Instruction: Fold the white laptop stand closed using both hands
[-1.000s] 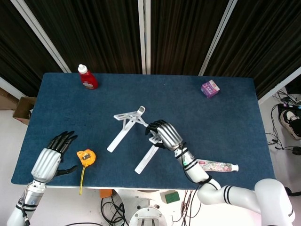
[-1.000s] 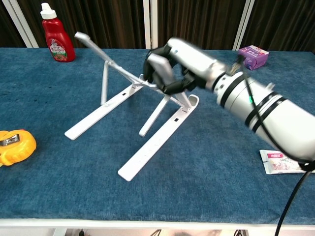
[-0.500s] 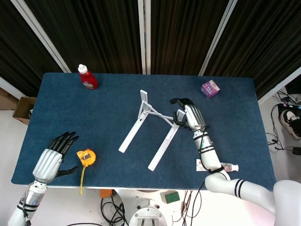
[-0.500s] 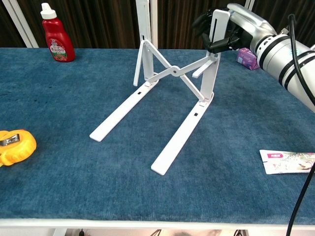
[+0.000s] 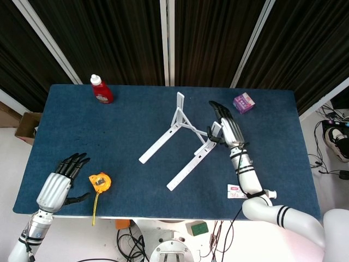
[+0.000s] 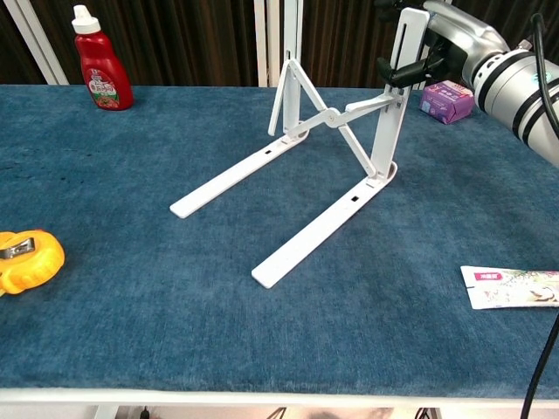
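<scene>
The white laptop stand (image 5: 175,138) stands unfolded on the blue table (image 5: 109,131), its two flat rails pointing toward the front left and its two uprights raised at the far end. In the chest view the stand (image 6: 323,218) shows a crossed brace between the uprights. My right hand (image 5: 224,126) grips the right upright near its top, seen in the chest view as the right hand (image 6: 441,39) with fingers wrapped round the bar. Near the front left table edge my left hand (image 5: 57,185) lies with fingers spread, holding nothing, well away from the stand.
A yellow tape measure (image 5: 100,182) lies right beside the left hand. A red sauce bottle (image 5: 101,89) stands at the back left, a small purple box (image 5: 244,102) at the back right. A printed sachet (image 5: 248,192) lies near the front right edge.
The right hand has carried the stand back and to the right, turning it and raising its uprights to near vertical. The left hand has stayed put.
</scene>
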You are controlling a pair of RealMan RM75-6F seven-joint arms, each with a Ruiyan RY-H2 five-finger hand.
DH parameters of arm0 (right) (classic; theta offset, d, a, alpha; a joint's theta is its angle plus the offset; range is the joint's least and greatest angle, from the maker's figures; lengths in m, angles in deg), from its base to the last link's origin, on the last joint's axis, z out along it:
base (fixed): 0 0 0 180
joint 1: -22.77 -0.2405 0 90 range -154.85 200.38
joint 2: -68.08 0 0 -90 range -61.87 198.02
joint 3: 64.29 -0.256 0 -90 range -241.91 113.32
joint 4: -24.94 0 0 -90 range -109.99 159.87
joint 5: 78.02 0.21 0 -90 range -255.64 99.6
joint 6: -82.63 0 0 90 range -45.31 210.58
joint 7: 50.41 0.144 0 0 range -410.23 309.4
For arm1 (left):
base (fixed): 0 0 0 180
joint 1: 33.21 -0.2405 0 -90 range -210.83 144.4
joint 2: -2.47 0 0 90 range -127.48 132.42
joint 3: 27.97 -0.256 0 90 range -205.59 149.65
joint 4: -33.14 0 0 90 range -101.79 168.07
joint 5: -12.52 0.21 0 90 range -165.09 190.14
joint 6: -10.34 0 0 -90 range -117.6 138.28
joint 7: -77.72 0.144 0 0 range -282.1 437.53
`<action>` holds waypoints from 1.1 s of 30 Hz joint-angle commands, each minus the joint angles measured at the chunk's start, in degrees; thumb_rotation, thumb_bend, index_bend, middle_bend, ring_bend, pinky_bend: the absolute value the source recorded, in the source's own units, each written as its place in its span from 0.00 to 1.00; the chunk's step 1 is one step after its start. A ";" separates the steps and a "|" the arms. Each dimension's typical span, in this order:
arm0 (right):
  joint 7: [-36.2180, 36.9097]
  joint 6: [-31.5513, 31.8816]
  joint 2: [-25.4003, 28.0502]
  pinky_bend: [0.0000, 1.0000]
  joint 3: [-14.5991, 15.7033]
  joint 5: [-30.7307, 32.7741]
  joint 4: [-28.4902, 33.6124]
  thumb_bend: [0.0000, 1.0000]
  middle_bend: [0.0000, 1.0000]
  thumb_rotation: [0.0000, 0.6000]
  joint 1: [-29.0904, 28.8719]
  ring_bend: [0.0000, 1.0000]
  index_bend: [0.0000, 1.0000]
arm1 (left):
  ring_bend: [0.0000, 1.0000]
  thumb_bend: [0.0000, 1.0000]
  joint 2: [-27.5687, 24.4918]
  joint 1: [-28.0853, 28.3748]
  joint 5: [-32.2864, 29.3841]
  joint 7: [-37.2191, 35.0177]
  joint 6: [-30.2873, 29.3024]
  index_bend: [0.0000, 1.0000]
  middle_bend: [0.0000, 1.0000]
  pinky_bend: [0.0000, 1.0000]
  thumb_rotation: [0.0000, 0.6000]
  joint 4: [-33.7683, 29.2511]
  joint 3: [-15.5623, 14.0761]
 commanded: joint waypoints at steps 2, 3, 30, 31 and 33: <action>6.24 3.46 6.25 0.00 4.32 -10.57 7.64 0.52 0.03 1.00 2.75 0.00 0.00 | 0.05 0.00 -0.12 0.07 -0.06 0.16 0.15 0.11 0.07 0.16 1.00 -0.02 0.05; 7.13 4.59 7.84 0.00 5.45 -12.86 9.55 0.52 0.03 1.00 3.52 0.00 0.00 | 0.04 0.00 -0.18 0.12 -0.09 0.18 0.26 0.11 0.07 0.16 1.00 -0.07 0.06; 28.79 -5.05 4.95 0.00 12.95 -16.53 0.88 0.52 0.06 1.00 0.18 0.00 0.00 | 0.04 0.00 -0.27 1.21 -0.62 1.28 2.02 0.11 0.07 0.16 1.00 -1.25 0.34; 29.47 -5.59 4.46 0.00 13.11 -16.19 -0.32 0.52 0.06 1.00 0.12 0.00 0.00 | 0.05 0.00 -0.27 1.16 -0.71 1.18 2.00 0.11 0.07 0.16 1.00 -1.17 0.33; 31.39 -6.54 3.19 0.00 13.39 -15.54 -2.95 0.52 0.06 1.00 0.09 0.00 0.00 | 0.05 0.00 -0.20 1.12 -0.94 1.04 2.15 0.11 0.07 0.16 1.00 -0.97 0.30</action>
